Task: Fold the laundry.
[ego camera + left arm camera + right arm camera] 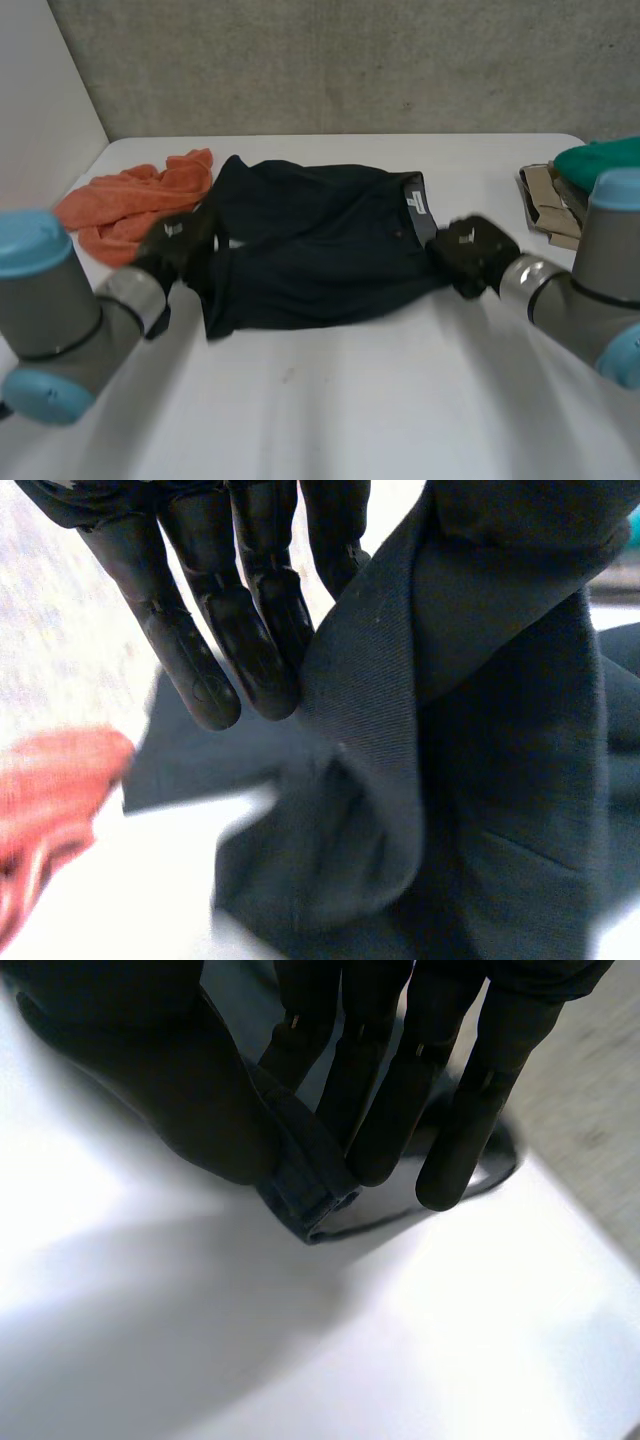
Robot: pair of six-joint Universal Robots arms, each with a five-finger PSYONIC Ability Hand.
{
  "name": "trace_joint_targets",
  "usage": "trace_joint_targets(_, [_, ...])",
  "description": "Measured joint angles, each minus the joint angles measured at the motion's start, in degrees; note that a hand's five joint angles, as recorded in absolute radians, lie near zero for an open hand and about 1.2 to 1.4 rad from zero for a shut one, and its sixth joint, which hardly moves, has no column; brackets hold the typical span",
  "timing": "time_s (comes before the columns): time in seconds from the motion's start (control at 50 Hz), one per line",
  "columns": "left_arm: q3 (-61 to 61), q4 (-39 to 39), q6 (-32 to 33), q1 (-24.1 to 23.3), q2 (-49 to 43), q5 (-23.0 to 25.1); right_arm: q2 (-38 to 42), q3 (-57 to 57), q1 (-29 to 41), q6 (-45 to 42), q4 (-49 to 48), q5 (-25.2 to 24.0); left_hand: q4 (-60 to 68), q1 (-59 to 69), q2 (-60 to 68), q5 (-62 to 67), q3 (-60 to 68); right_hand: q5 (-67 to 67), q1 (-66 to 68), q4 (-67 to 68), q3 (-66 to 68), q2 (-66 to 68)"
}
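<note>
Dark navy garment (320, 240) lies spread across the middle of the white table (350, 420) in the head view, mostly flat, with a band and a small pale label along its right end and a rumpled, slightly raised left end. The left hand (178, 240) sits on that left edge and the right hand (470, 252) on the right edge by the band. A crumpled orange cloth (130, 205) lies just beside the garment's left end, and a folded tan stack (548, 200) with a green item (600, 158) on it sits near the table's right side. In the left wrist view, the left hand (200, 650) holds a lifted fold of the finely woven garment (480, 780) against its fingers, with the orange cloth (50, 800) beyond. In the right wrist view, the right hand (400, 1090) pinches the garment's thick stitched edge (305, 1175) between thumb and fingers, just above the table (420, 1340).
</note>
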Motion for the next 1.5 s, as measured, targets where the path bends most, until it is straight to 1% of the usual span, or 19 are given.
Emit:
trace_joint_targets(0.06, [-3.86, -0.24, 4.14, -0.10, 0.98, -0.75, -0.33, 2.51, -0.62, -1.11, 0.86, 0.02, -6.64, -5.23, -6.31, -5.98, -6.05, -1.53, -0.21, -3.18, -3.55, -2.06])
trace_joint_targets(0.08, [-4.96, -0.47, 5.68, -0.23, 1.67, -1.09, -0.76, 3.20, -0.85, -1.08, 1.18, 0.08, -12.38, -11.72, -12.08, -11.67, -11.63, -5.06, -3.00, -7.82, -8.17, -6.55])
trace_joint_targets(0.1, [-5.62, -0.70, 6.77, -0.38, 2.32, -1.34, -1.19, 3.61, -0.99, -0.96, 1.36, 0.11, -12.38, -11.72, -12.08, -11.67, -11.63, -13.53, -10.99, -15.92, -16.19, -14.84])
trace_joint_targets(0.12, [-6.16, -1.01, 7.77, -0.56, 3.05, -1.58, -1.70, 3.98, -1.12, -0.76, 1.63, 0.16, -22.36, -22.27, -21.99, -21.63, -21.42, -19.66, -16.89, -20.74, -21.81, -20.61])
trace_joint_targets(0.18, [-7.27, -3.17, 10.75, -1.56, 6.27, -2.38, -4.36, 5.14, -1.45, 0.25, 2.75, 0.35, -34.75, -33.74, -34.54, -34.17, -33.67, -33.50, -27.82, -33.77, -34.24, -32.74])
trace_joint_targets(0.26, [-7.37, -7.01, 12.94, -2.78, 10.16, -3.25, -8.33, 6.18, -1.84, 1.83, 4.17, 0.53, -40.64, -38.14, -39.77, -40.17, -39.39, -38.78, -32.33, -38.68, -39.05, -37.30])
trace_joint_targets(0.42, [-5.82, -15.84, 14.37, -5.54, 18.11, -6.48, -16.21, 6.74, -2.64, 6.35, 7.66, 0.99, -42.07, -38.55, -40.86, -41.66, -40.67, -43.58, -38.10, -43.34, -42.84, -41.51])
trace_joint_targets(0.52, [-5.55, -17.29, 13.91, -8.19, 19.96, -8.70, -17.52, 6.33, -1.92, 6.34, 10.10, 1.69, -42.00, -38.50, -40.83, -41.58, -40.63, -43.53, -38.10, -43.33, -42.84, -41.51])
trace_joint_targets(0.58, [-5.54, -17.33, 12.96, -11.43, 19.83, -10.99, -17.26, 6.13, -0.55, 5.01, 11.60, 2.60, -35.80, -33.23, -35.60, -35.11, -35.21, -42.37, -37.90, -42.97, -42.70, -41.34])
trace_joint_targets(0.74, [-3.71, -15.31, 10.37, -16.43, 12.89, -16.98, -13.08, 5.85, 2.50, 1.58, 9.54, 3.89, -33.88, -31.45, -33.48, -33.40, -33.18, -36.88, -34.11, -38.39, -39.08, -37.22])
trace_joint_targets(0.98, [2.06, -7.30, 9.79, -14.39, 1.74, -23.85, -3.46, 4.90, 2.96, 0.98, -3.57, 4.23, -37.21, -34.48, -36.36, -36.71, -35.94, -40.05, -34.61, -39.64, -40.05, -38.37])
trace_joint_targets(1.12, [2.61, -3.74, 10.24, -11.77, -0.62, -22.97, 0.34, 3.67, 2.76, 1.80, -7.73, 4.19, -32.61, -30.19, -32.56, -32.04, -32.26, -40.54, -35.08, -40.13, -40.44, -38.61])
trace_joint_targets(1.24, [2.77, -4.03, 10.44, -10.62, -2.21, -20.61, 2.55, 2.57, 2.97, 2.26, -9.00, 3.99, -29.89, -27.20, -29.47, -29.43, -29.43, -37.27, -32.96, -38.27, -38.78, -36.23])
trace_joint_targets(1.26, [2.84, -4.43, 10.47, -10.35, -2.52, -19.88, 2.92, 2.31, 3.03, 2.35, -9.13, 3.83, -12.53, -8.15, -11.37, -12.36, -11.29, -19.29, -15.83, -19.45, -18.76, -16.45])
trace_joint_targets(1.28, [2.86, -4.58, 10.48, -10.26, -2.57, -19.67, 3.03, 2.20, 3.05, 2.38, -9.16, 3.76, -12.53, -8.15, -11.37, -12.36, -11.29, -15.29, -12.84, -14.26, -14.62, -12.19])
trace_joint_targets(1.3, [2.93, -5.09, 10.48, -9.97, -2.51, -18.98, 3.14, 2.01, 3.07, 2.44, -9.08, 3.53, -5.26, -1.38, -4.93, -5.12, -4.96, -5.69, -5.12, -5.71, -5.66, -3.13])
trace_joint_targets(1.32, [2.96, -5.35, 10.48, -9.85, -2.41, -18.69, 3.13, 1.93, 3.08, 2.47, -9.00, 3.37, -1.44, 0.31, -0.98, -1.85, -1.18, -3.48, -2.91, -3.55, -4.05, -1.25])
trace_joint_targets(1.42, [3.12, -9.16, 10.49, -8.89, 1.53, -16.10, 0.32, 1.86, 2.67, 2.20, -6.13, 2.12, 0.11, 0.31, 0.09, -1.63, -0.17, -0.29, -0.49, -0.26, -1.14, 0.34])
trace_joint_targets(1.5, [3.38, -16.08, 11.08, -7.85, 9.67, -11.57, -7.58, 1.76, 0.40, 0.11, 2.01, 1.39, 0.11, 0.31, 0.09, -1.63, -0.17, -0.28, -0.49, -0.24, -1.13, 0.34])
